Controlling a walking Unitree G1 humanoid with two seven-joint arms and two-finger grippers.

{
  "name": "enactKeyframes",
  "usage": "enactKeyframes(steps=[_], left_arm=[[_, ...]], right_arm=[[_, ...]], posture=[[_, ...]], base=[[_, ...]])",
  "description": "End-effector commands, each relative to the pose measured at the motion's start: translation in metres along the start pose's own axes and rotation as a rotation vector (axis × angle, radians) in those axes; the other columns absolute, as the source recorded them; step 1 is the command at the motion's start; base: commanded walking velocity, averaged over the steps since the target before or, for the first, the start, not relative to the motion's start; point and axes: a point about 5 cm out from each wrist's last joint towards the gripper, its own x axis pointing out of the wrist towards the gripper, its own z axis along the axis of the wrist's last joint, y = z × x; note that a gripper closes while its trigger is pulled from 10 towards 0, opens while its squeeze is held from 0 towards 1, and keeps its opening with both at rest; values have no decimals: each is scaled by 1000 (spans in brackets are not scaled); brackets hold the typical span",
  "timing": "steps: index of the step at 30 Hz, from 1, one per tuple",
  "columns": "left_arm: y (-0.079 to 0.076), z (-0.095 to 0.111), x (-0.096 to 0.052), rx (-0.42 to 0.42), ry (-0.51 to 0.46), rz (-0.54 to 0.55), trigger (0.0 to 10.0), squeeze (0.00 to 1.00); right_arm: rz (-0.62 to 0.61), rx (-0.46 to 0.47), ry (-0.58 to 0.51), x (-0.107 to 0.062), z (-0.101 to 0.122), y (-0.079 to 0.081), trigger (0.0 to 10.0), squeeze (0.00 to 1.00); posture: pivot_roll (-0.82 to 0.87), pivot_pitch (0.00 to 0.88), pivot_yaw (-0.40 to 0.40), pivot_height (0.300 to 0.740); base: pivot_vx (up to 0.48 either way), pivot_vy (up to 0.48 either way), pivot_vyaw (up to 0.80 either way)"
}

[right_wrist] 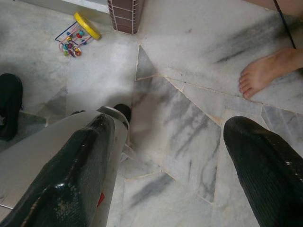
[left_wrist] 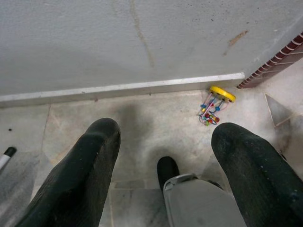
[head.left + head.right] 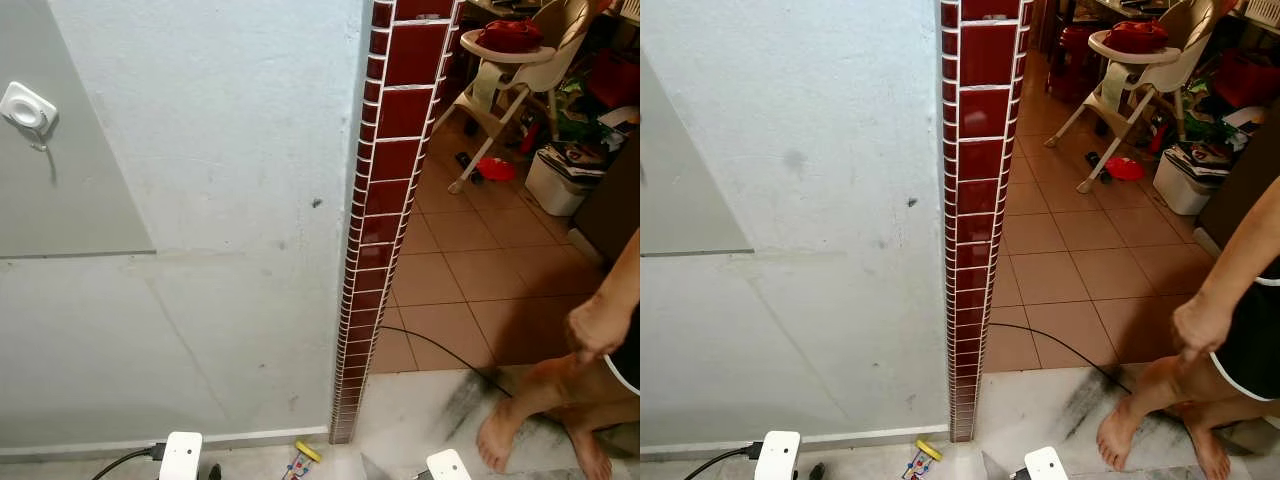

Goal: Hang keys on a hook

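Here the left pincer (image 2: 163, 165) hangs low with its two black fingers spread wide and nothing between them, pointing down at the pale marble floor (image 2: 142, 123) beside the foot of a white plastered wall (image 3: 220, 150). The right pincer (image 1: 165, 165) is likewise spread wide and holds nothing, over grey-veined marble slabs. On the floor, close to the base of a dark red tiled wall edge (image 3: 385, 200), lies a small toy (image 2: 214, 105) with a yellow disc and coloured beads. High on the wall, on a grey panel, sits a white hook (image 3: 27, 110), well apart from the toy. A person's bare foot (image 1: 265, 71) stands on the marble to the right. Beyond lies terracotta tile, with a high chair (image 3: 520, 70) and a black cable (image 3: 440, 350).
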Motion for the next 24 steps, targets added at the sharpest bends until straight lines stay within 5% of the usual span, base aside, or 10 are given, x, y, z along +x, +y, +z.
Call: enactKeyframes(steps=[1,8,24], left_arm=[[-4,2,6,-92,142,79,10000,0],[1,-13,1,-55,198,40,10000,0],[4,-11,1,-10,190,19,10000,0]], right_arm=[[24,265,-121,8,55,-6,10000,0],[44,198,-97,8,51,-3,10000,0],[60,141,-82,7,46,-4,10000,0]], posture=[[-118,0,16,740],[-110,0,22,740],[-99,0,9,740]], base=[[0,0,0],[0,0,0],[0,0,0]])
